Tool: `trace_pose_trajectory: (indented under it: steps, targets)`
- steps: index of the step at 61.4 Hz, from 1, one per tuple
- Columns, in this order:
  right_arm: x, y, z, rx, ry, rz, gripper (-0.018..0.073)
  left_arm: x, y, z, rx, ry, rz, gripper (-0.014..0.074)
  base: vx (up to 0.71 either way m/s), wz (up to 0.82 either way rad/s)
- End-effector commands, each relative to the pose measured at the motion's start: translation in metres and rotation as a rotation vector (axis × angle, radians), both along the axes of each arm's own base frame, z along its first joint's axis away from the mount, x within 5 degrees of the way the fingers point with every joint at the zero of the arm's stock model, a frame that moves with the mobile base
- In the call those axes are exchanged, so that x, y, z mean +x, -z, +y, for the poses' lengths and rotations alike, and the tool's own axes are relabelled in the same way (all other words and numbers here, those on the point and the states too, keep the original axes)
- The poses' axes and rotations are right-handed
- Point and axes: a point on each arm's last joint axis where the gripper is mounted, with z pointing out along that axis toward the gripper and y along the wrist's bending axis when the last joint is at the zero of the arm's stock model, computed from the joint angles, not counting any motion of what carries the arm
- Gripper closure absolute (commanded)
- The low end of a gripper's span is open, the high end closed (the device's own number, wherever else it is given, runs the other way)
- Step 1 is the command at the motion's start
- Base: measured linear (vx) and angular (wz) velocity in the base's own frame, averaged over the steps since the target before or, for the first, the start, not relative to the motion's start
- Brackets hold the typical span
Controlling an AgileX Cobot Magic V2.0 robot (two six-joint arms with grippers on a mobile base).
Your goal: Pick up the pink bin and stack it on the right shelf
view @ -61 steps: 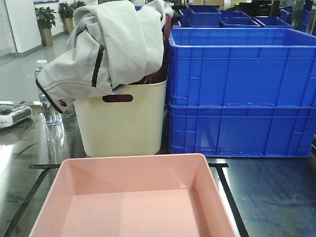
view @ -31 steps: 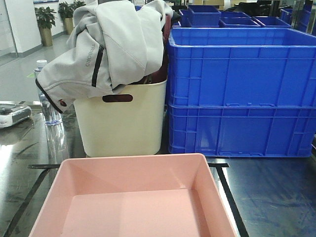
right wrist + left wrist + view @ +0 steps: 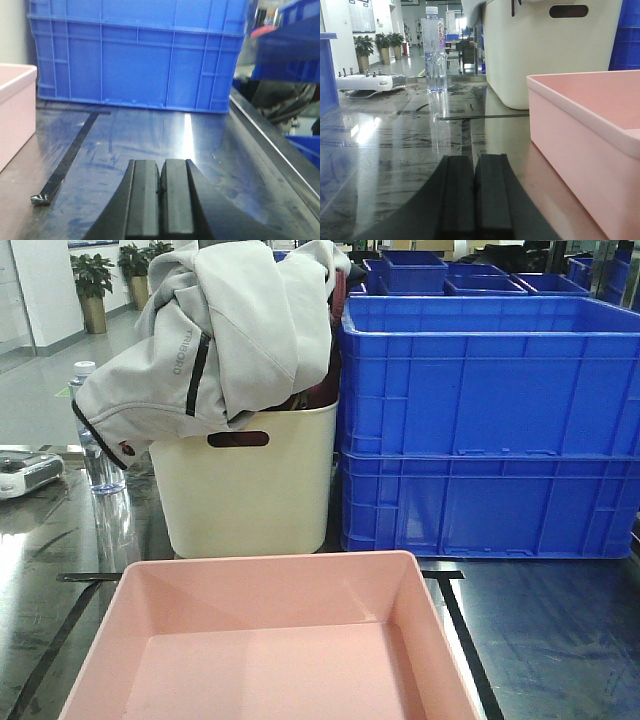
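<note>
The pink bin (image 3: 270,640) is empty and rests on the dark glossy right shelf (image 3: 545,640), between two black tape lines (image 3: 468,640). In the left wrist view my left gripper (image 3: 473,158) is shut with nothing in it, low over the shelf (image 3: 395,145) and just left of the bin's wall (image 3: 580,135). In the right wrist view my right gripper (image 3: 161,162) is also shut and empty, over the shelf (image 3: 150,132) to the right of the bin's corner (image 3: 15,110). Neither gripper touches the bin.
Behind the bin stand a cream handled basket (image 3: 250,490) draped with a grey jacket (image 3: 220,330) and two stacked blue crates (image 3: 490,430). A water bottle (image 3: 434,50) and a white device (image 3: 367,82) sit at the left. The shelf's right edge (image 3: 270,145) runs close by.
</note>
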Motion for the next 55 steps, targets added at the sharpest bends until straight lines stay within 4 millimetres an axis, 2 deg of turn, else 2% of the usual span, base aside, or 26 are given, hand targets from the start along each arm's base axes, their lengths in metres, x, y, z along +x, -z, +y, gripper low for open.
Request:
trace_pose_trajectory:
  steps: [1,14,55]
  targets:
    - [-0.004,-0.009,0.001,-0.019,-0.005,-0.139,0.0568,-0.002,-0.004,0.000,-0.013,0.000,-0.087,0.0596,0.00,0.00]
    - [-0.010,0.016,0.000,0.048,-0.006,-0.141,0.0568,-0.002,-0.004,0.000,-0.013,0.000,-0.087,0.0596,0.00,0.00]
    - [-0.010,0.014,0.004,0.021,-0.073,-0.166,0.0568,-0.001,-0.004,0.000,-0.013,0.000,-0.086,0.0596,0.00,0.00]
